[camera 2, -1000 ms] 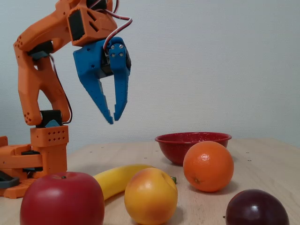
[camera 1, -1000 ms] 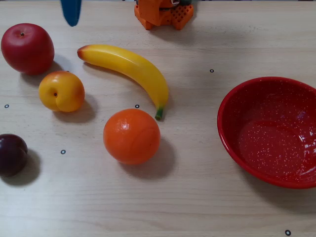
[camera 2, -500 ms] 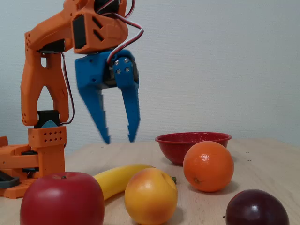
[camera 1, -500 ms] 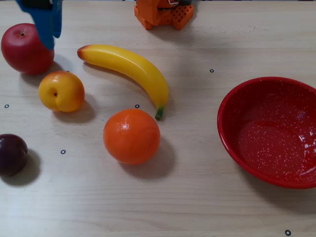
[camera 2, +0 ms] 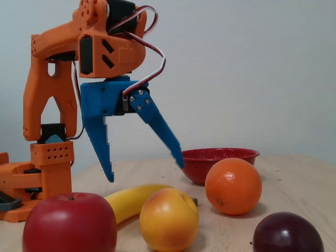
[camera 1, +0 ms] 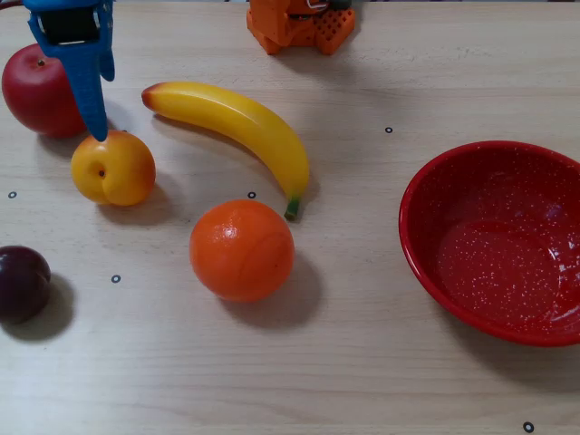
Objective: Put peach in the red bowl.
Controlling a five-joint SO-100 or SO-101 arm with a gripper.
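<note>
The peach (camera 1: pixel 113 168) is sitting on the table (camera 1: pixel 362 381) just in front of the red apple (camera 1: pixel 41 89) in the overhead-style fixed view, left of the banana (camera 1: pixel 237 127) and up-left of the orange (camera 1: pixel 242 249), with the red bowl (camera 1: pixel 426 263) lying well apart from it across the table; it is looking smooth, round and glossy, so I am judging it light and fairly stiff but slippery, likely to roll or squirt out of a shallow pinch; the safest hold is probably across its widest middle, fingers straddling the sides rather than the crease and stem dimple facing the camera; a dark plum (camera 1: pixel 22 283) is resting below-left of the peach, apart from it; the gripper (camera 2: pixel 143 169) is hanging above the fruit with its jaws spread wide and nothing between them; the top-down fixed view is showing one blue finger (camera 1: pixel 93 109) reaching to the peach's upper edge, and the layout of fruit and bowl, but it is not telling height; the low side fixed view is supplying that, showing the fingertips clear above the peach (camera 2: pixel 169 219) and apple (camera 2: pixel 69 222) and how far the jaws are parted, while it is hiding part of the bowl (camera 2: pixel 216 157) behind the orange (camera 2: pixel 233 186).
</note>
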